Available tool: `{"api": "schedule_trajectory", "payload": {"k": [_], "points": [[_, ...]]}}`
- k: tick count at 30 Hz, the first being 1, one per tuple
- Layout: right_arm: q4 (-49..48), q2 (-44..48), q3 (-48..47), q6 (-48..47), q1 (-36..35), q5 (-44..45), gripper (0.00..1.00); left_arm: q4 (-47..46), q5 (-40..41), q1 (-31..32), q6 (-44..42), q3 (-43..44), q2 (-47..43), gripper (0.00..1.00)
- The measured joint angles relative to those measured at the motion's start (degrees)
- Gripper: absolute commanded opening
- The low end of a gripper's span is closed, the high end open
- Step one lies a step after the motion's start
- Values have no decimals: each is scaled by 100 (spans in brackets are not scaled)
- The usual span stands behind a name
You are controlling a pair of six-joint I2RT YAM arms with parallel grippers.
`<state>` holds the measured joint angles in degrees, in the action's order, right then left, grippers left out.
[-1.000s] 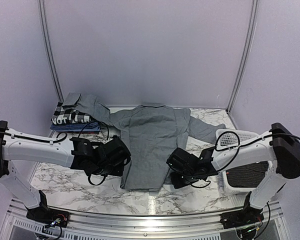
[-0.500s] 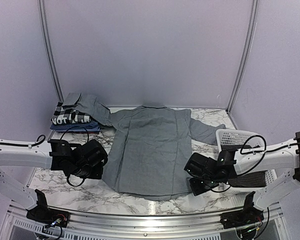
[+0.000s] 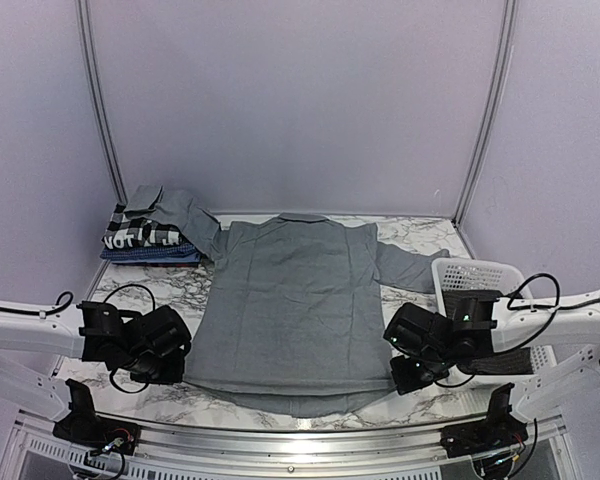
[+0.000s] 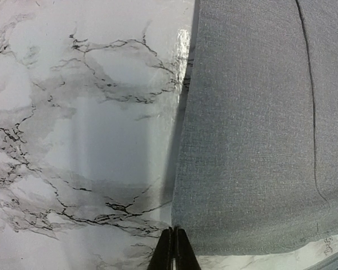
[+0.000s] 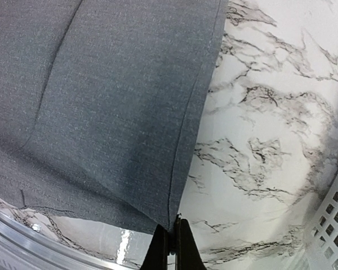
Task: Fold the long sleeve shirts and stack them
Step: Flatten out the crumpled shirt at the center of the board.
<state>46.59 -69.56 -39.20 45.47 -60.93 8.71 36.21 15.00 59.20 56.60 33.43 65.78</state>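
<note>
The plain mid-grey shirt (image 3: 290, 300) lies spread back-up on the marble table, collar at the far side, hem near the front edge. Its left sleeve drapes up over the stack at the back left. My left gripper (image 3: 185, 352) is shut on the hem's left corner. In the left wrist view the left gripper (image 4: 174, 247) pinches the corner of the grey shirt (image 4: 259, 140). My right gripper (image 3: 398, 368) is shut on the hem's right corner. In the right wrist view the right gripper (image 5: 173, 242) grips the side seam of the grey shirt (image 5: 112, 101).
A stack with the black-and-white checked shirt (image 3: 140, 234) over the blue shirt (image 3: 152, 254) sits at the back left. The white slatted basket (image 3: 480, 278) stands at the right, next to my right arm, and shows in the right wrist view (image 5: 333, 236). The table's metal front rail (image 3: 300, 440) runs just below the hem.
Both grippers moved apart and back toward the near edge, holding the hem corners. The shirt went from narrow to wide at its lower end, its hem drawn nearer the front.
</note>
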Motion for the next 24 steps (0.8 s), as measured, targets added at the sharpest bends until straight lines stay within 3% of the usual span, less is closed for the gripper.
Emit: {"api": "schedule_trajectory", "payload": {"k": [9, 11, 13, 16, 17, 24], "points": [[-48, 151, 181, -9, 0, -428, 1, 2, -208, 0, 72, -105, -63, 4], [-131, 289, 350, -11, 0, -586, 9, 2, -216, 0, 66, -105, -63, 10], [-107, 369, 457, -9, 2, -658, 27, 22, -205, 0, 35, -105, -52, 23], [55, 420, 468, -42, 2, -713, 44, 55, -175, -2, -4, -105, -9, 51], [125, 433, 431, -76, 0, -702, 47, 66, -164, -2, -63, -101, -4, 57], [264, 424, -330, -225, 2, -431, 60, 212, 79, -428, -483, 542, -4, 65]]}}
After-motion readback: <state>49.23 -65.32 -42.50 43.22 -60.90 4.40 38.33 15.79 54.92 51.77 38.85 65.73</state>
